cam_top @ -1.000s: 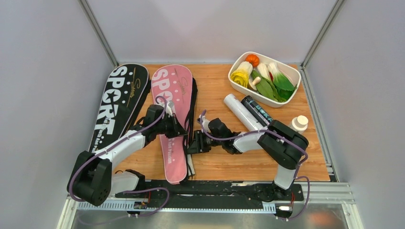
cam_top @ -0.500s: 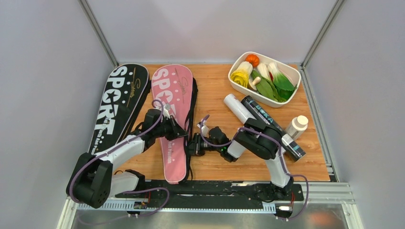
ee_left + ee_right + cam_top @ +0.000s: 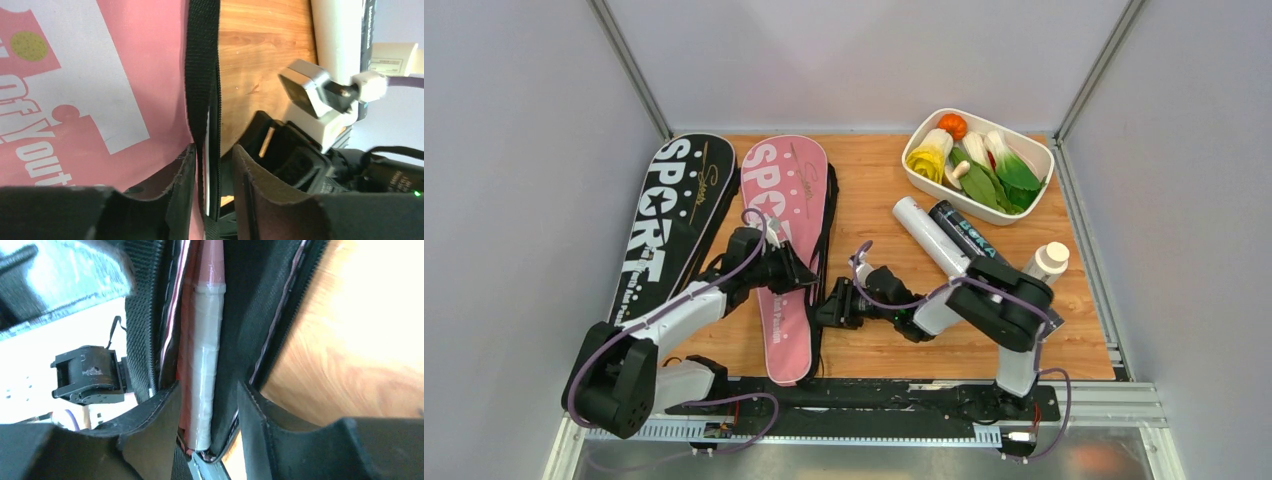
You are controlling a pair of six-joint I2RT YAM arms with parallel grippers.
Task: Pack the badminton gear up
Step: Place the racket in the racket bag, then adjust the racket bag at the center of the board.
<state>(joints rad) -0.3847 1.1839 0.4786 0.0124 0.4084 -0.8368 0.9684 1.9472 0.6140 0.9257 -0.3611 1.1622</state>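
Observation:
The pink SPORT cover (image 3: 786, 225) lies flat on the table beside the black SPORT cover (image 3: 669, 215). My left gripper (image 3: 802, 275) straddles the pink cover's black zipper edge (image 3: 202, 60); its jaws (image 3: 214, 148) stand open with a gap on each side. My right gripper (image 3: 829, 312) is at the same cover's right edge, lower down. Its jaws (image 3: 207, 386) are open around a white-taped racket handle (image 3: 207, 330) that lies inside the cover's open seam. A white tube (image 3: 927, 235) and a black tube (image 3: 967, 232) lie side by side right of centre.
A white bowl (image 3: 1037, 150) of toy vegetables stands at the back right. A small white bottle (image 3: 1051, 260) stands near the right edge, close to the right arm's elbow. Bare wood (image 3: 874, 190) shows between the pink cover and the tubes.
The left jaws, shut on the cover's edge before, have come apart. The right gripper narrowed and widened again at the seam, and the right arm's elbow swung left and back right.

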